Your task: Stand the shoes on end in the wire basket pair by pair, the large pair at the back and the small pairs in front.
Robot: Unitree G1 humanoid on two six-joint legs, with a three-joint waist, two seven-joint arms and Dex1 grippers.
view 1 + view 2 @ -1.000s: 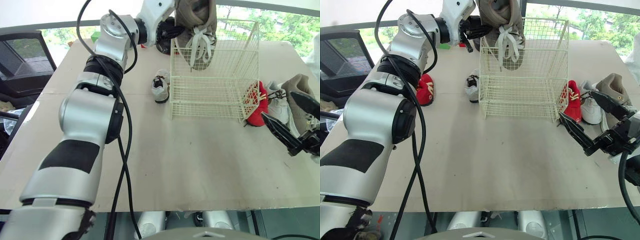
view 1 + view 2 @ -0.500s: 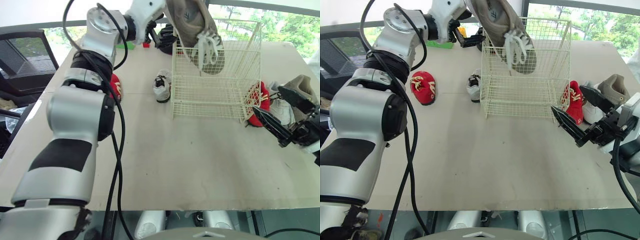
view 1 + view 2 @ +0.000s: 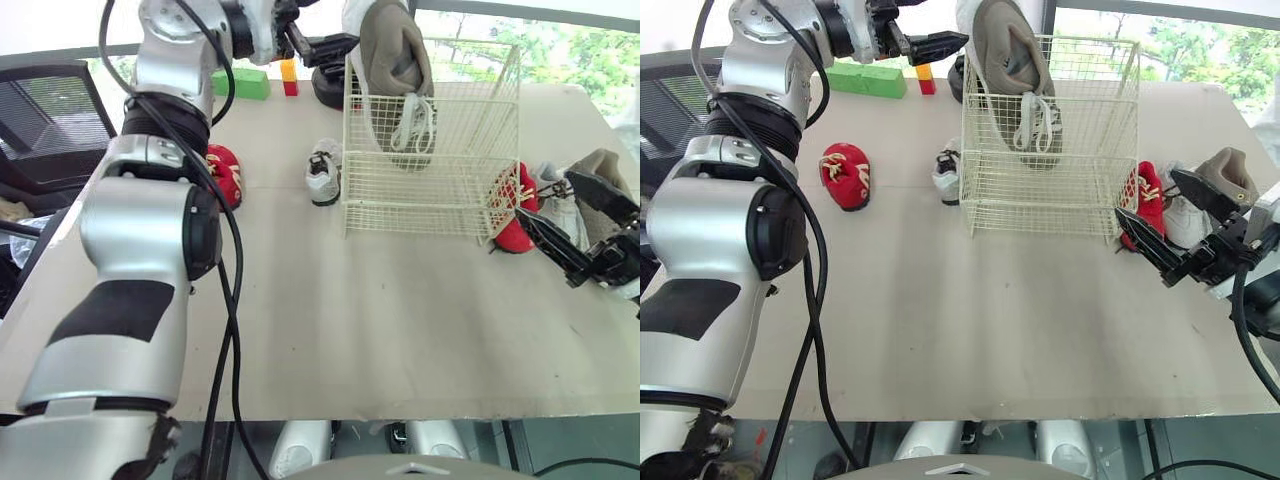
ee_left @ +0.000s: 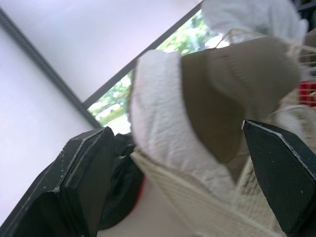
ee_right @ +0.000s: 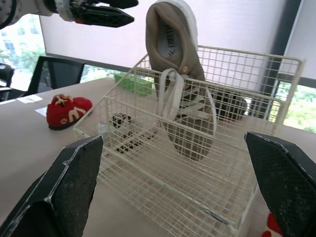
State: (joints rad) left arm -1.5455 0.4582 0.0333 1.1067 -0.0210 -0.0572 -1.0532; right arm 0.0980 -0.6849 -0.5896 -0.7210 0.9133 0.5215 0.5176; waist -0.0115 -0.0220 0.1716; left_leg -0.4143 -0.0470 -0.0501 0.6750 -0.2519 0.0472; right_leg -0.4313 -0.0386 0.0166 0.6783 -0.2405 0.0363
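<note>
A large tan shoe (image 3: 1012,70) stands toe down in the back left of the white wire basket (image 3: 1040,195), heel up and laces facing front. My left gripper (image 3: 938,30) hangs open just left of the heel; in the left wrist view the heel (image 4: 217,94) lies between the spread fingers (image 4: 81,182), untouched. The other tan shoe (image 3: 1225,170) lies to the right of the basket with a white shoe (image 3: 1185,218) and a small red shoe (image 3: 1143,195). My right gripper (image 3: 1147,195) is open, well above the table near that red shoe.
A second small red shoe (image 3: 845,172) and a small white-and-black shoe (image 3: 945,172) lie left of the basket, with a black shoe (image 3: 325,85) behind it. A green block (image 3: 865,78) and small red and yellow blocks (image 3: 926,78) sit at the back. An office chair (image 3: 50,120) stands at the left.
My left gripper opened and let go of the tan shoe, which dropped from above the basket to stand toe down inside it. The gripper then rose a little. The right gripper barely shifted.
</note>
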